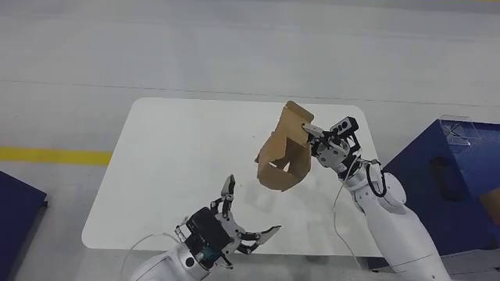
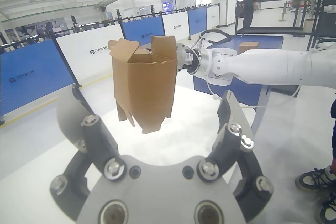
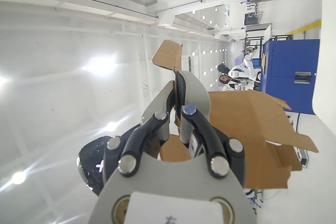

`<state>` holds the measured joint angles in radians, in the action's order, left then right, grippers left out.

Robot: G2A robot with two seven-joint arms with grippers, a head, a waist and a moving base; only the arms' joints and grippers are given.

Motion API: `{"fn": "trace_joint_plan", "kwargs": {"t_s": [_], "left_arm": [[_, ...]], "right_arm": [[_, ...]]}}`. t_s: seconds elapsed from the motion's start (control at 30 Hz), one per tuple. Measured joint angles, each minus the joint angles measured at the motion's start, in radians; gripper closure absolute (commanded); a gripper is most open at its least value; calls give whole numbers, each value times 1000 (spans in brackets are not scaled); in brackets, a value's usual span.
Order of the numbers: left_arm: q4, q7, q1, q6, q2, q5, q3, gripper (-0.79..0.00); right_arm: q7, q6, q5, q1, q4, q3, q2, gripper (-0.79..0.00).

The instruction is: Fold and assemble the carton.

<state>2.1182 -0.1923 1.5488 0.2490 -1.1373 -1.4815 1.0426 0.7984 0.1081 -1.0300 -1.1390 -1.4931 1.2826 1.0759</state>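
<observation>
A brown cardboard carton (image 1: 283, 152) hangs above the right part of the white table (image 1: 164, 164), opened into a tube with loose flaps at both ends. My right gripper (image 1: 309, 131) is shut on the carton's upper edge; the right wrist view shows its fingers (image 3: 173, 93) clamping a wall of the carton (image 3: 249, 128). My left gripper (image 1: 250, 211) stands open near the table's front edge, below and in front of the carton, with nothing between its fingers. From the left wrist view the carton (image 2: 144, 83) hangs upright beyond the spread fingers (image 2: 231, 114).
A blue cabinet (image 1: 449, 179) stands right of the table, with another blue piece (image 1: 16, 211) at the left. A yellow floor line (image 1: 55, 156) runs left of the table. Blue and white barriers (image 2: 78, 57) ring the area.
</observation>
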Motion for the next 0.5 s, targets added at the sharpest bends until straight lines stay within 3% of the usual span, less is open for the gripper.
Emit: {"fn": "trace_joint_plan", "kwargs": {"t_s": [0.2,0.3,0.5], "left_arm": [[6,-14,0,-1,-2,19,-2,-785],[-9,-109,-7,-45,-9,89,11,-785],[-129,-333,-31,-209,-25,15,5,-785]], "right_arm": [[-15,-41,-49,-12,-16,-3,5,0],[-48,-188,-271,-16,-16,4,16,0],[-174,-453,-616,-3,24,18,29,0]]}}
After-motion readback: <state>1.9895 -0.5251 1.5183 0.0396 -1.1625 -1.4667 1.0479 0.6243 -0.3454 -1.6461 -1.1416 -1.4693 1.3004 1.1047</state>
